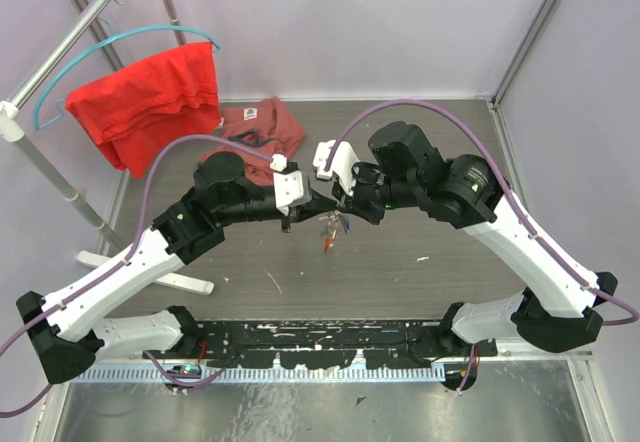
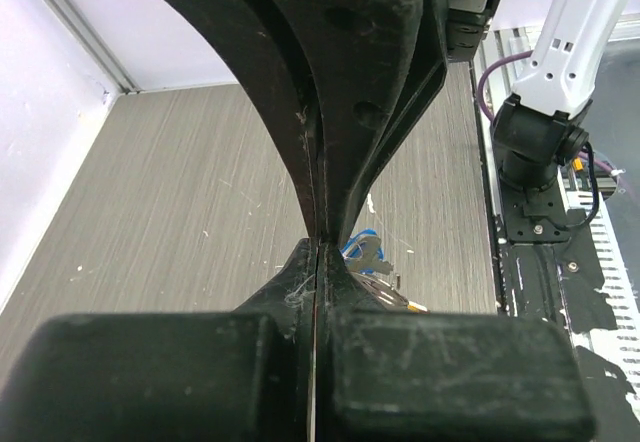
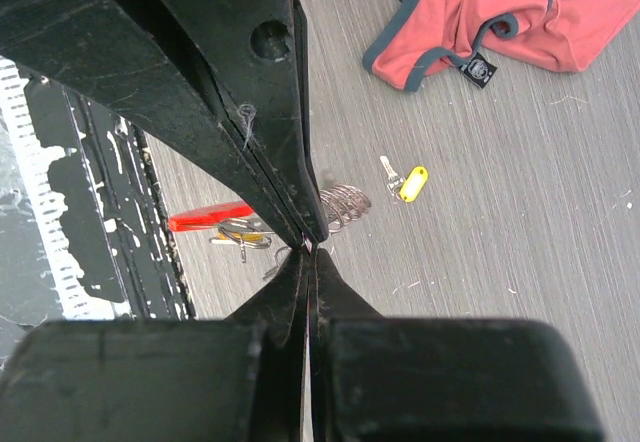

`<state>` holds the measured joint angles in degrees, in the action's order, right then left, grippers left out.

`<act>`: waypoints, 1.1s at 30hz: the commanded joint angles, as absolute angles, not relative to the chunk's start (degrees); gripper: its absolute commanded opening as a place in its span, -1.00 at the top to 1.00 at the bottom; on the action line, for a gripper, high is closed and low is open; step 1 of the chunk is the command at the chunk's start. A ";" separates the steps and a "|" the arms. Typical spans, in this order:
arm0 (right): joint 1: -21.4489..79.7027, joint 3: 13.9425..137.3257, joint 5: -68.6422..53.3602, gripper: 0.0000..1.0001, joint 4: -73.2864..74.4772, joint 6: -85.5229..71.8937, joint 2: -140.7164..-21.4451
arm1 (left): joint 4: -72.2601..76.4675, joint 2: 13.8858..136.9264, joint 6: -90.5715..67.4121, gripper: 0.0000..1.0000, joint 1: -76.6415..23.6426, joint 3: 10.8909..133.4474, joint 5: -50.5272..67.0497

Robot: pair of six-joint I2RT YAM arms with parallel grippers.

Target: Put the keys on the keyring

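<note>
Right wrist view: hold firm with the right gripper (image 3: 308, 245), clamped shut on the keyring (image 3: 340, 205), apparently lifted off the desk (image 3: 520, 262), red tag (image 3: 210, 219) alongside. Steady the left gripper (image 2: 318, 240), likewise pressed together, contents not discernible. Farther off, on the desk, fetch the yellow key (image 3: 413, 183).
</note>
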<state>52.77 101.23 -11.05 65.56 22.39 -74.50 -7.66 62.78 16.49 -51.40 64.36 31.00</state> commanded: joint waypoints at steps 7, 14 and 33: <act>53.09 96.95 -10.26 0.33 50.25 22.41 -66.06 | 3.30 58.63 10.16 1.00 -47.54 60.95 31.55; 53.09 89.79 -11.18 0.27 33.50 20.77 -57.94 | 32.31 55.61 -11.59 1.00 -38.78 49.90 39.41; 51.53 75.63 -22.60 0.21 3.17 3.77 -52.95 | 78.33 62.79 -37.85 1.00 -37.12 44.16 41.20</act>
